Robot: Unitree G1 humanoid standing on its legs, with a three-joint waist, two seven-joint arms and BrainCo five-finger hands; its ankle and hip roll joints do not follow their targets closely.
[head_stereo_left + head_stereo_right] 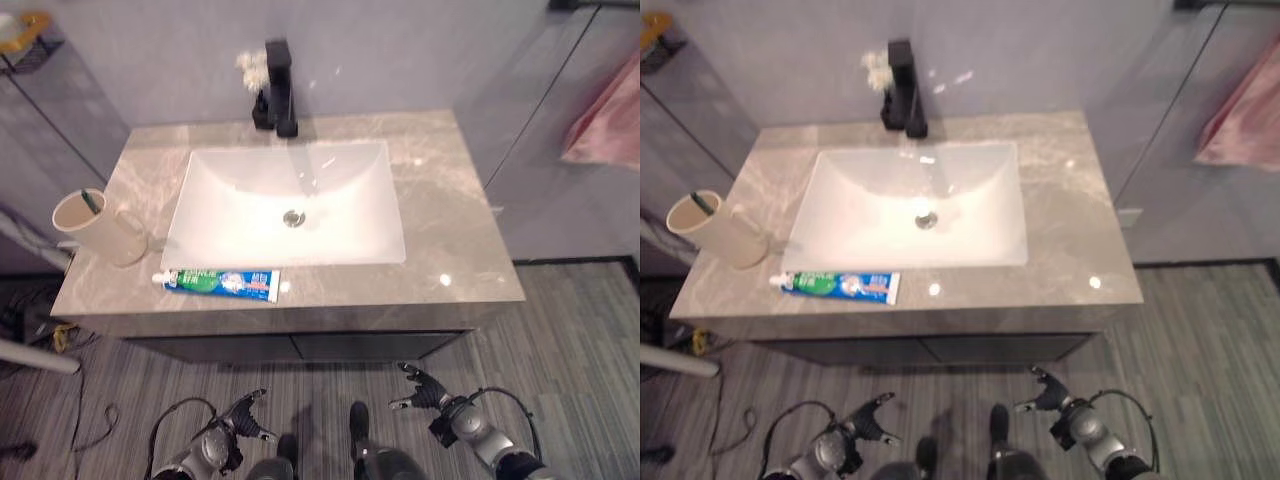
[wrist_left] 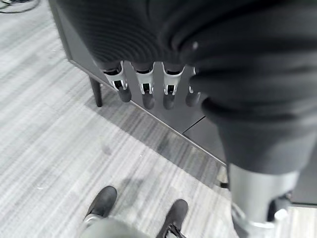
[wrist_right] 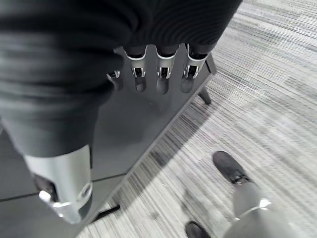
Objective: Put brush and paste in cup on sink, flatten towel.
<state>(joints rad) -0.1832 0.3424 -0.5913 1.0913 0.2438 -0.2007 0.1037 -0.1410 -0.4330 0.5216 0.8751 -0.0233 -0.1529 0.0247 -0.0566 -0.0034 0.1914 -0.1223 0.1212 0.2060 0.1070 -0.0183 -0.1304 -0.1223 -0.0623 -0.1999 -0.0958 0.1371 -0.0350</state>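
Observation:
A blue and green toothpaste tube lies flat on the grey marble counter, along its front edge below the white sink basin. A cream cup stands at the counter's left end with a green toothbrush inside it. A pink towel hangs at the far right. My left hand and right hand hang low in front of the dark cabinet, both open with relaxed fingers and holding nothing.
A black tap stands behind the basin with a small white sprig beside it. Grey wall panels flank the vanity on both sides. A wire shelf hangs at the upper left. Grey striped flooring runs under the cabinet.

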